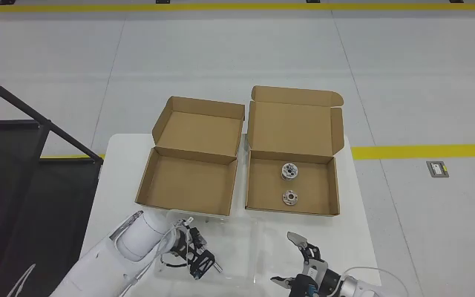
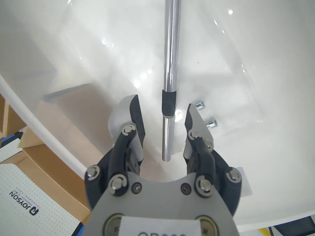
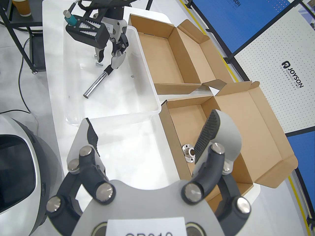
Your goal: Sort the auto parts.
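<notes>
On your left, the left arm comes in low over the counter [image 1: 122, 185], its left gripper [image 2: 162, 104] pointed down into the clear bin [image 3: 123, 115] at the near edge. The fingers are partly open. Right between them lies the metal rod [image 2: 170, 50], its black band [image 2: 168, 103] level with the fingertips and a gap on either side, so nothing is clamped. Two small bolts [image 2: 200, 104] sit just beside one finger on the bin floor. Moving across, the left cardboard box [image 1: 185, 184] stands open with its lid back. Beside it is the right cardboard box [image 1: 319, 194], with two flanged parts [image 1: 288, 171] lying inside, one nearer you than the other. Grey floor with a yellow line [image 1: 415, 152] runs behind the counter, and blue and white panels [image 3: 233, 8] stand off to the side. On your right, the right gripper [image 3: 152, 119] hovers above the counter in front of the right box, fingers parted and holding nothing, well apart from the rod.
</notes>
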Motion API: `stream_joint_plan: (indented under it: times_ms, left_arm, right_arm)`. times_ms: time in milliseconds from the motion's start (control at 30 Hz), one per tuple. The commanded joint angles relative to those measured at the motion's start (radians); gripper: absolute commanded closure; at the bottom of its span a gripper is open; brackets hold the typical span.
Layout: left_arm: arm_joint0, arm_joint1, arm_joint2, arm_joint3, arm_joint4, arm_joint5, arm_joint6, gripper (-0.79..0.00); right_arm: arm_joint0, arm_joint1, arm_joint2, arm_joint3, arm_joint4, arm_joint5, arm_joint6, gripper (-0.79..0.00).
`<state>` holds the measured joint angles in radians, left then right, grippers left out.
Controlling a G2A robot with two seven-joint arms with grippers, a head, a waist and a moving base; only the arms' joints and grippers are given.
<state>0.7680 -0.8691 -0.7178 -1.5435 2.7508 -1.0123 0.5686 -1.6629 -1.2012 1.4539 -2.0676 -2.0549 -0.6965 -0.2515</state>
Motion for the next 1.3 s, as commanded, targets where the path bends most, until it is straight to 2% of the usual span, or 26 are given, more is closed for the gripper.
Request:
stream_joint_plan:
  times_ms: [0,67,167,433,667,700,767,833,933,1100,1200,1267]
  left_arm:
    - [-0.024,-0.005,0.029,0.023,-0.022,0.0,-0.015,-0.419]
    - [-0.045,-0.011,0.053,0.044,-0.054,0.0,-0.031,-0.416]
    - [-0.072,-0.019,0.087,0.07,-0.098,0.0,-0.066,-0.36]
    - [-0.133,-0.03,0.171,0.121,-0.198,0.0,-0.13,-0.351]
    - [-0.185,-0.034,0.247,0.153,-0.262,0.0,-0.162,-0.299]
    - [-0.191,-0.035,0.257,0.157,-0.271,0.0,-0.166,-0.271]
    - [-0.205,-0.035,0.274,0.161,-0.289,0.0,-0.176,-0.055]
    - [-0.217,-0.035,0.29,0.165,-0.306,0.0,-0.187,0.0]
    - [-0.233,-0.033,0.307,0.167,-0.334,0.0,-0.206,0.0]
    - [-0.243,-0.012,0.306,0.11,-0.377,0.0,-0.242,0.0]
    - [-0.231,0.02,0.28,0.029,-0.398,0.0,-0.273,0.0]
    - [-0.21,0.052,0.231,-0.039,-0.427,0.0,-0.305,0.0]
  right_arm:
    - [0.0,0.0,0.0,0.0,0.0,0.0,0.0,-0.785]
    - [0.0,0.0,0.0,0.0,0.0,0.0,0.0,-0.785]
    - [0.0,0.0,0.0,0.0,0.0,0.0,0.0,-0.785]
    - [0.0,0.0,0.0,0.0,0.0,0.0,0.0,-0.785]
    - [0.0,0.0,0.0,0.0,0.0,0.0,0.0,-0.785]
    - [0.0,0.0,0.0,0.0,0.0,0.0,0.0,-0.785]
    - [0.0,0.0,0.0,0.0,0.0,0.0,0.0,-0.785]
    - [0.0,0.0,0.0,0.0,0.0,0.0,0.0,-0.785]
    - [0.0,0.0,0.0,0.0,0.0,0.0,0.0,-0.785]
    - [0.0,0.0,0.0,0.0,0.0,0.0,0.0,-0.785]
    - [0.0,0.0,0.0,0.0,0.0,0.0,0.0,-0.785]
    - [0.0,0.0,0.0,0.0,0.0,0.0,0.0,-0.785]
